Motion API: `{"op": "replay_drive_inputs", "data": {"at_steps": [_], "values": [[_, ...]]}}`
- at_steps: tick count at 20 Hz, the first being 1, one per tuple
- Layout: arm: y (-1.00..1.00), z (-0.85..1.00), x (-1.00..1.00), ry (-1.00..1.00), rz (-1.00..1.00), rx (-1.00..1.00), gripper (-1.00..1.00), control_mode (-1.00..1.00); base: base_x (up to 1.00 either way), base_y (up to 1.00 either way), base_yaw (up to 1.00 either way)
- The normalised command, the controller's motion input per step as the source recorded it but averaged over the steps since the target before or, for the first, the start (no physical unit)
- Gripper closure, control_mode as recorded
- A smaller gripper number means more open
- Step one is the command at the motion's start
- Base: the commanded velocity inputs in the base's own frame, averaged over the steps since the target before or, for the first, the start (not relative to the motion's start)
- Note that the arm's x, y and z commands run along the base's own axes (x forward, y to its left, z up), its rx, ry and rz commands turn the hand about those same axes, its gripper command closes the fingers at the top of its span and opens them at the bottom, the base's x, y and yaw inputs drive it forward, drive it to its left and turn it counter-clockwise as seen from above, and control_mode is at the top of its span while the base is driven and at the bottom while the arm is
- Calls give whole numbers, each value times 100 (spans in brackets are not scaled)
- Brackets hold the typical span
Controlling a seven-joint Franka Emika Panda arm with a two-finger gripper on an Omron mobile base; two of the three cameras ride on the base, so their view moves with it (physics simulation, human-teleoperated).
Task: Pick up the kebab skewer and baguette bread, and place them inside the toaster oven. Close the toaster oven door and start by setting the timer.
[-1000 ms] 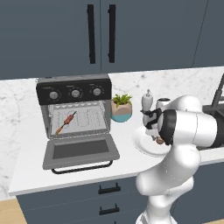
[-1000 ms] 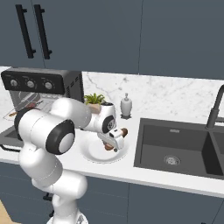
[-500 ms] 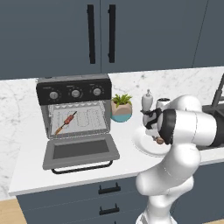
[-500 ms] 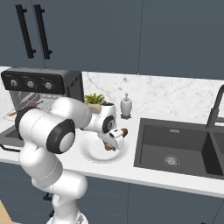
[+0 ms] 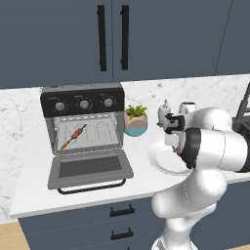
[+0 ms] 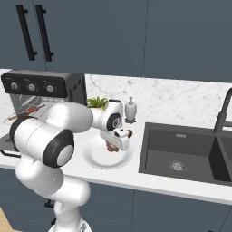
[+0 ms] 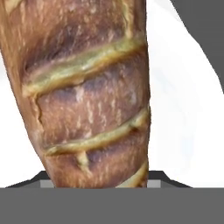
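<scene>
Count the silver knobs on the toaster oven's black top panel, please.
3 knobs on the toaster oven: left, middle, right, in one row.

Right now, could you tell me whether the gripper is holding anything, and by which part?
Yes: the gripper is holding the baguette bread over the white plate, between its two fingers.

Dark blue-grey upper cabinets (image 5: 146, 34) with black bar handles (image 5: 101, 37) hang over a white marble backsplash (image 6: 181, 95) and countertop (image 5: 29, 171). At right sits a dark sink (image 6: 181, 156) with a black faucet (image 6: 223, 113). Lower drawers (image 5: 97, 224) match; wood floor (image 5: 10, 237) shows near left.
</scene>
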Motion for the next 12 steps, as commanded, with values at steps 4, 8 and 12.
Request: {"op": "replay_drive_inputs", "data": {"at_steps": [4,8,12], "values": [[43,99,-100,-5,1,3,100,-100,0,0,0],[89,79,-96,0,8,0,100,-100,0,0,0],[100,79,-73,0,15,0,100,-100,0,0,0]]}}
